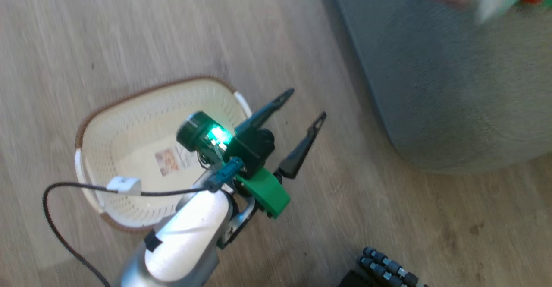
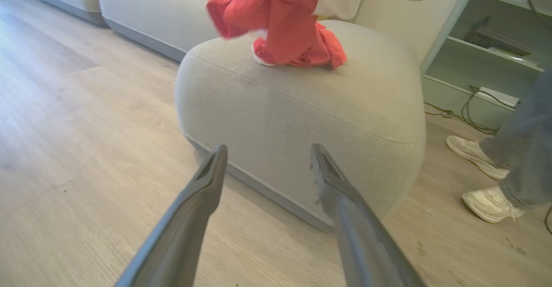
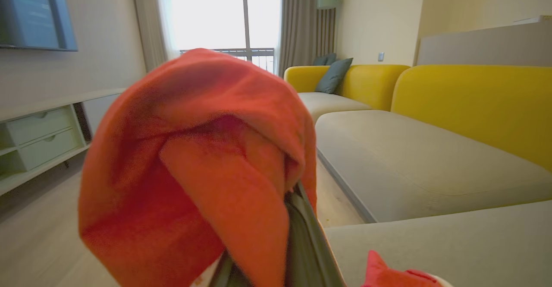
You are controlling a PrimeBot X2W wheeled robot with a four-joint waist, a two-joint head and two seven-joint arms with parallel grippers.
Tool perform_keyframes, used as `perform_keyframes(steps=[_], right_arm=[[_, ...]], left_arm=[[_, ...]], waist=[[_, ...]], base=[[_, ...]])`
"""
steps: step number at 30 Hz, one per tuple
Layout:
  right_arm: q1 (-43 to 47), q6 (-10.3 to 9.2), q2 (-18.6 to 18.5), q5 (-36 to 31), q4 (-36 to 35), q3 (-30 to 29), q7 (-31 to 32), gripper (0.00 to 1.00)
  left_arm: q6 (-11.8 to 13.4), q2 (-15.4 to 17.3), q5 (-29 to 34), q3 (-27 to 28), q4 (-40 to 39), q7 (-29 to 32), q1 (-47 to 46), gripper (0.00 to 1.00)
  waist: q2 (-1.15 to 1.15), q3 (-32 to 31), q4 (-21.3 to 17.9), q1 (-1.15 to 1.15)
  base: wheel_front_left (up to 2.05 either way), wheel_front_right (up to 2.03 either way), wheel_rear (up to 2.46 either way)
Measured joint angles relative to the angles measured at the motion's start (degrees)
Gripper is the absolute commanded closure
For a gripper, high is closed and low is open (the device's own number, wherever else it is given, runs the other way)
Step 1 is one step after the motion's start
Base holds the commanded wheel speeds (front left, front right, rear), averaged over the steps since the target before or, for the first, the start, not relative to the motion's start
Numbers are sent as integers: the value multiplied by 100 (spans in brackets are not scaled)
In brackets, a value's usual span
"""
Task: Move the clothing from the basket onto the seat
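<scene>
Red clothing (image 2: 284, 28) partly piled on grey seat (image 2: 302, 118), partly hanging above; cream basket (image 1: 108, 118) upright on floor (image 1: 86, 28).

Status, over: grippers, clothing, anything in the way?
Left gripper open, empty, beside basket. Right gripper shut on clothing, which hangs down onto seat. Person's feet on floor beside seat.
</scene>
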Motion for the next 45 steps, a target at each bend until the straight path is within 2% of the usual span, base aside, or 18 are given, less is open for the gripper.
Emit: perform_keyframes(steps=[3,4,5,6,7,8,9,13,17,18,19,20,21,23,30,37,45], right_arm=[[-945,0,-422,-21,589,-605,79,100],[-945,0,-422,-21,589,-605,79,100],[-1564,0,-840,-156,988,-1111,159,100],[-1820,0,-1051,-288,1176,-1310,192,100],[-2028,0,-1227,-406,1344,-1486,233,100],[-2028,0,-1227,-406,1344,-1486,233,100],[-2271,0,-1432,-546,1688,-1696,300,100],[-2024,1,-1446,-700,2458,-1768,345,100],[-1529,3,-1252,-669,3257,-2114,176,100],[-1443,2,-1129,-665,3372,-2124,135,93],[-1396,3,-967,-646,3444,-2124,101,62],[-1393,3,-799,-612,3488,-2114,75,36],[-1395,7,-644,-593,3510,-2093,35,0],[-1397,25,-492,-557,3517,-2085,-1,0],[-991,25,-505,-648,3231,-1816,-40,0],[41,25,-449,-929,2034,-1344,-40,0],[1568,25,144,-1192,614,-978,-40,0]], left_arm=[[54,44,44,64,-59,-2,-112,0],[54,44,44,64,-59,-2,-112,0],[75,58,44,83,-91,-1,-127,0],[86,68,45,88,-107,-1,-127,0],[122,83,52,92,-122,0,-126,0],[122,83,52,92,-122,0,-126,0],[131,130,52,121,-185,27,-127,0],[182,242,111,140,-350,157,-152,0],[231,397,215,177,-543,357,-283,0],[245,446,243,179,-564,405,-313,0],[274,492,243,196,-592,444,-321,0],[279,537,243,212,-615,455,-320,0],[281,584,243,226,-633,490,-316,0],[326,643,241,253,-653,504,-308,0],[379,661,118,287,-720,544,-185,0],[480,559,-281,448,-330,203,191,0],[633,350,-821,842,465,-360,954,0]], waist=[[0,355,162,1],[0,355,162,1],[0,572,284,0],[0,675,340,0],[0,779,391,-1],[0,779,391,-1],[0,994,469,-1],[0,1413,548,0],[0,1844,529,-1],[0,1942,507,-1],[0,2027,477,0],[0,2089,436,0],[0,2129,384,0],[0,2147,273,0],[0,1687,105,-2],[0,865,72,-3],[0,-383,229,-3]], base=[[0,0,0],[0,0,0],[0,0,0],[0,0,0],[0,0,0],[0,0,0],[0,0,0],[0,0,0],[0,0,0],[0,0,0],[0,0,0],[0,0,0],[0,0,0],[0,0,0],[0,0,0],[0,0,0],[0,0,0]])
